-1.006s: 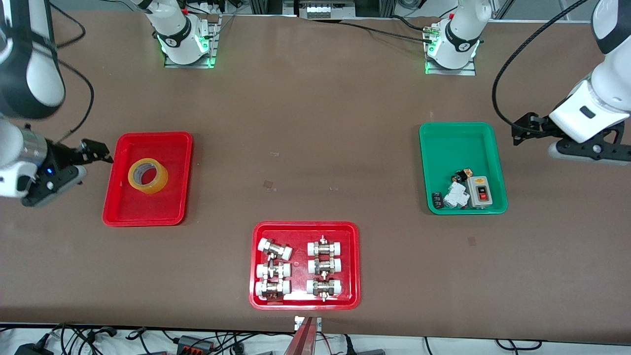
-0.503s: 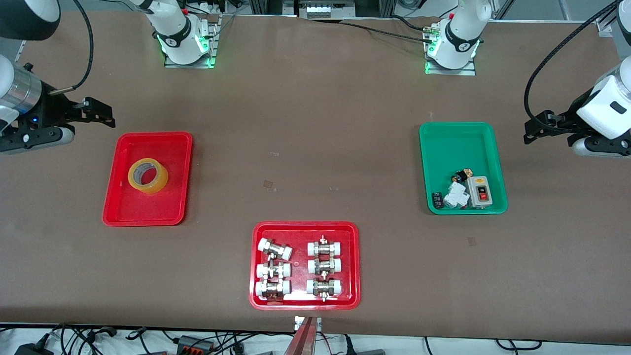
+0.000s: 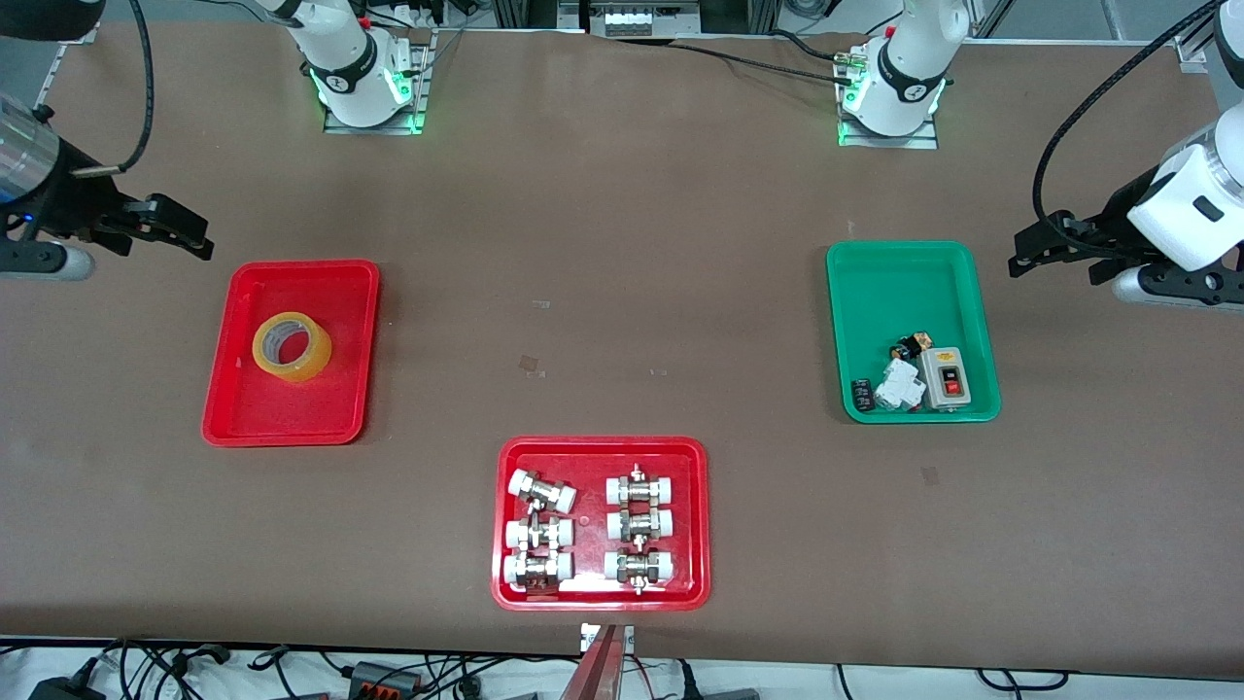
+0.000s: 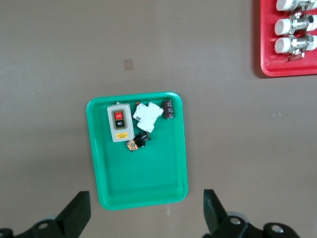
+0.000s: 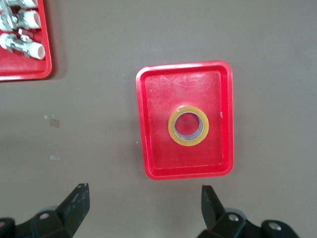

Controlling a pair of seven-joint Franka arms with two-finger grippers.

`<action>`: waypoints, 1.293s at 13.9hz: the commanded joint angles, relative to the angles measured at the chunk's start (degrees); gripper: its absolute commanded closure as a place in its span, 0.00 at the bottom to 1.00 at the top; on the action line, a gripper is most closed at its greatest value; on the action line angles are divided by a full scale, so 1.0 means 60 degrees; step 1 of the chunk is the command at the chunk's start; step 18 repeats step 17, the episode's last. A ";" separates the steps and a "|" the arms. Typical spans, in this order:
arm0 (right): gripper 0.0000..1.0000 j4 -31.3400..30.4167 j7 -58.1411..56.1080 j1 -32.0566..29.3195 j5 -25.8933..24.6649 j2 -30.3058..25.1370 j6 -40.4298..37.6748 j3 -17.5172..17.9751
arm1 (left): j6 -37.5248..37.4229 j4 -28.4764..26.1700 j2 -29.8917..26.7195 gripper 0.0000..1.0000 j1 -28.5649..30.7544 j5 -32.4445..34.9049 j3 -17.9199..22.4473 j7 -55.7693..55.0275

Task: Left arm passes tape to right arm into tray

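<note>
The yellow tape roll (image 3: 292, 347) lies flat in the plain red tray (image 3: 253, 418) at the right arm's end of the table; it also shows in the right wrist view (image 5: 188, 125) inside that tray (image 5: 148, 124). My right gripper (image 3: 180, 231) is open and empty, up in the air over bare table beside the tray's edge; its fingertips (image 5: 79, 198) show wide apart. My left gripper (image 3: 1035, 251) is open and empty, over bare table beside the green tray (image 3: 875, 282); its fingertips (image 4: 78, 210) show wide apart.
The green tray (image 4: 104, 173) holds a grey switch box (image 3: 944, 376) and small electrical parts. A second red tray (image 3: 505, 525) with white-capped metal fittings sits near the table's front edge. Arm bases stand at the back.
My right gripper has risen away from the plain red tray's edge and pulled back toward its end of the table. My left gripper has shifted slightly. The tape has not moved.
</note>
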 commanded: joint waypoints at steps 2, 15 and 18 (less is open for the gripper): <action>0.00 -0.0747 0.0166 0.0060 -0.0131 -0.0844 0.0386 0.0020 | -0.0060 -0.0051 -0.0143 0.00 0.0003 -0.0153 -0.0027 -0.0055; 0.00 -0.0247 0.0166 0.0001 0.0016 -0.0476 0.0049 -0.0009 | -0.0118 0.0242 -0.0114 0.00 0.0003 -0.0168 -0.0057 -0.0055; 0.00 -0.0247 0.0166 0.0001 0.0016 -0.0476 0.0049 -0.0009 | -0.0147 0.0242 -0.0129 0.00 -0.0070 -0.0124 -0.0086 -0.0069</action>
